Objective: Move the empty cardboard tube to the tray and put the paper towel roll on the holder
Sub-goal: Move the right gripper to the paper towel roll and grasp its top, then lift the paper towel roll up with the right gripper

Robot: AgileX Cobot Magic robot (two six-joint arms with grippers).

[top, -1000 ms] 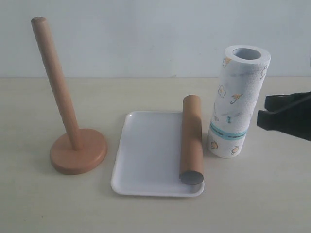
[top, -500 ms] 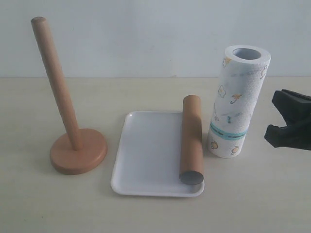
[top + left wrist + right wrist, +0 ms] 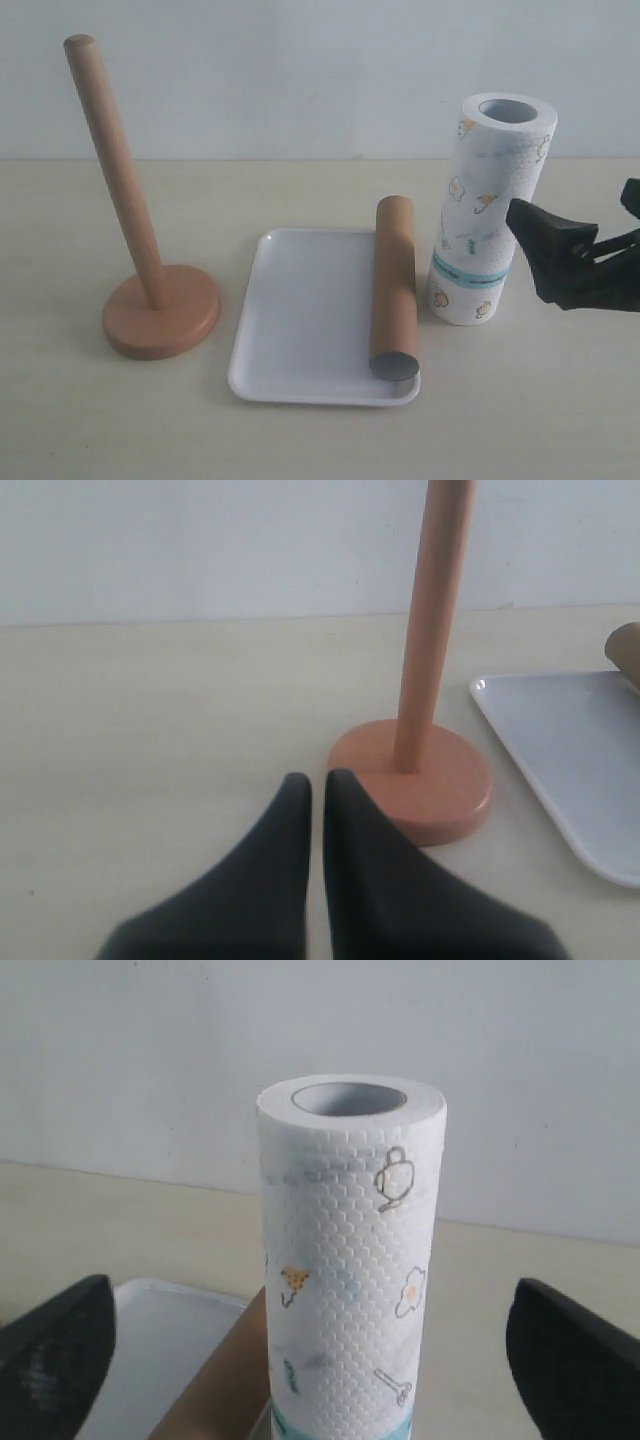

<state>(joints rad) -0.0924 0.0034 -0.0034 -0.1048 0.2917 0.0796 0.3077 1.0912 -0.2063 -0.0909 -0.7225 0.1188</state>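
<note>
Brown cardboard tube (image 3: 394, 285) lies flat along the right side of the white tray (image 3: 300, 310), its near open end at the tray's front corner. Just right of it the paper towel roll (image 3: 490, 210) stands upright on the desk (image 3: 80, 420), teal band low. My right gripper (image 3: 310, 1295) has its jaws spread wide either side of the roll, clear of it. The wooden holder (image 3: 160, 305) stands left of the tray; near its base my left gripper (image 3: 315, 780) has its jaws pressed together, empty.
</note>
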